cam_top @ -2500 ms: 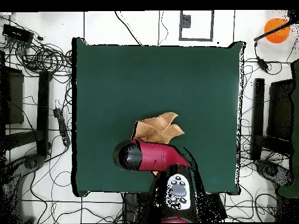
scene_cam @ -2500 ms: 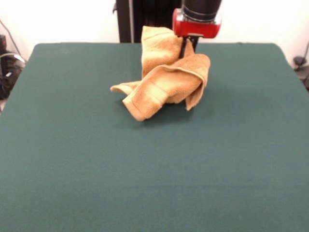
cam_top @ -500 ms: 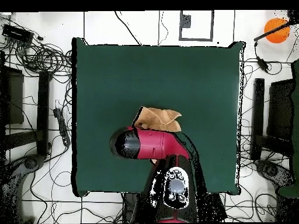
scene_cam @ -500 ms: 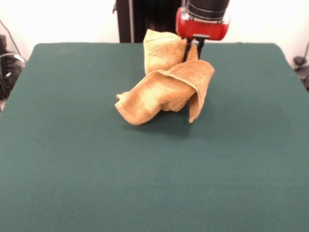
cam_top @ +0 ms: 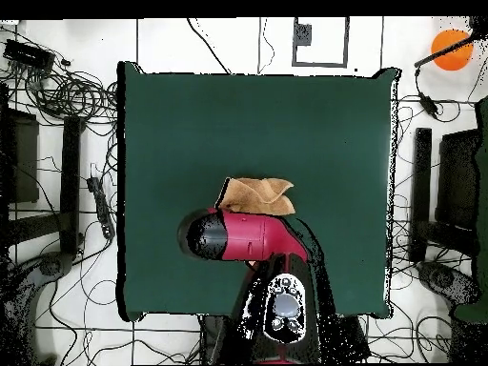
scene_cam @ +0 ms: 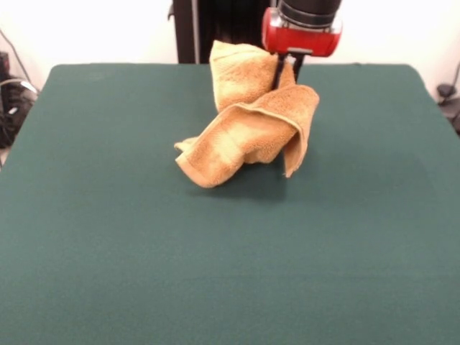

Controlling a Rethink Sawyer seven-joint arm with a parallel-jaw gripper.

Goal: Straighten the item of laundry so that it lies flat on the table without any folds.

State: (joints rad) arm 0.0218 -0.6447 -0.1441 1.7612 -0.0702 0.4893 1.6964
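Observation:
The golden-orange towel (scene_cam: 248, 126) is bunched and folded over itself, hanging from my gripper (scene_cam: 289, 68) near the far middle of the dark green table (scene_cam: 108, 251). One part stands up beside the gripper and a folded part droops down to the left, its low end at or just above the tabletop. The gripper is shut on the towel's upper part, under the red wrist. In the overhead view the towel (cam_top: 257, 195) pokes out from under the red arm (cam_top: 243, 236), which hides the gripper, on the table (cam_top: 191, 124).
The robot's black pedestal (scene_cam: 215, 29) stands behind the table's far edge. Cables and stands (cam_top: 67, 105) lie on the floor around the table. An orange ball (cam_top: 450, 48) sits off the table's corner.
The gripper has shifted slightly right in the front view and raised the towel. The drooping folded end has shifted slightly toward the camera and is still near the tabletop.

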